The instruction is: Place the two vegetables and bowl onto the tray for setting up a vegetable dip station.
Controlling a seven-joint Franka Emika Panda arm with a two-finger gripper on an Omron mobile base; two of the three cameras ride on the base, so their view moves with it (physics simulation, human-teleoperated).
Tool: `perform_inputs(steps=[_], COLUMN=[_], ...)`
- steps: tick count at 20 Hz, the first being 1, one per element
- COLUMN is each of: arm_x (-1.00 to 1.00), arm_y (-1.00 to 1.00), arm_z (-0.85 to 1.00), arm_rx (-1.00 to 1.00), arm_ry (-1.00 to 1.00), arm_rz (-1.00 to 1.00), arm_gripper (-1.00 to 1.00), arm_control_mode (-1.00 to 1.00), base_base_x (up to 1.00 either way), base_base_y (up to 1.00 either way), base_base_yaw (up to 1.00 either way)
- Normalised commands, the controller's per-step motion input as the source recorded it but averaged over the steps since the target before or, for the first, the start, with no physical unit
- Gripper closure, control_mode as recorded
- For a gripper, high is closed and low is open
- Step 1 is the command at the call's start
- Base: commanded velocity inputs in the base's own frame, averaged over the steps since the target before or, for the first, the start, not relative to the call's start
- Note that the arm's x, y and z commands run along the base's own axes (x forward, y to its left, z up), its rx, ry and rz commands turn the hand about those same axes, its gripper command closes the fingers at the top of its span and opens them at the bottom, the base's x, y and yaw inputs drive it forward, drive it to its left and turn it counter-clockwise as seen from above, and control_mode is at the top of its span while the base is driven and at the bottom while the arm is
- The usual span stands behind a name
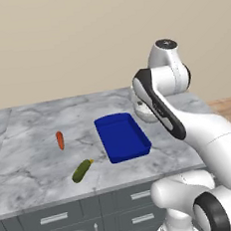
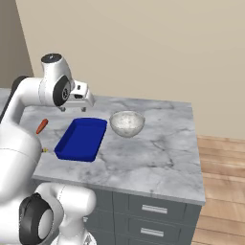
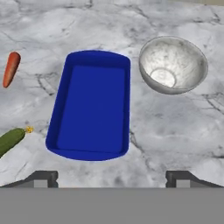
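The robot's arm [image 1: 209,128] is built of glossy white, rounded shell segments joined by dark grey to black joints. A black band runs along the edge of one long link, and a round dark cap tops the uppermost joint. At the near end, two bulbous white base housings carry black ring-shaped seams. The gripper [image 2: 74,108] has a boxy white body with small dark grey square-tipped fingers [image 3: 41,178] beneath it.
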Motion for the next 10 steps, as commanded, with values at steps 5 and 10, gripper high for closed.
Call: perform_inputs(steps=[5, 10], arm_x=[0.36, 0.37], arm_y=[-0.02, -0.06], arm_z=[-0.08, -0.06], arm_rx=[0.06, 0.02], arm_ry=[0.09, 0.11], arm_rz=[0.01, 0.02], arm_gripper=[-1.00, -1.00], arm_control_mode=[-1.00, -1.00], base_base_x=[0.00, 0.00], base_base_y=[0.00, 0.00], base_base_yaw=[0.00, 0.00])
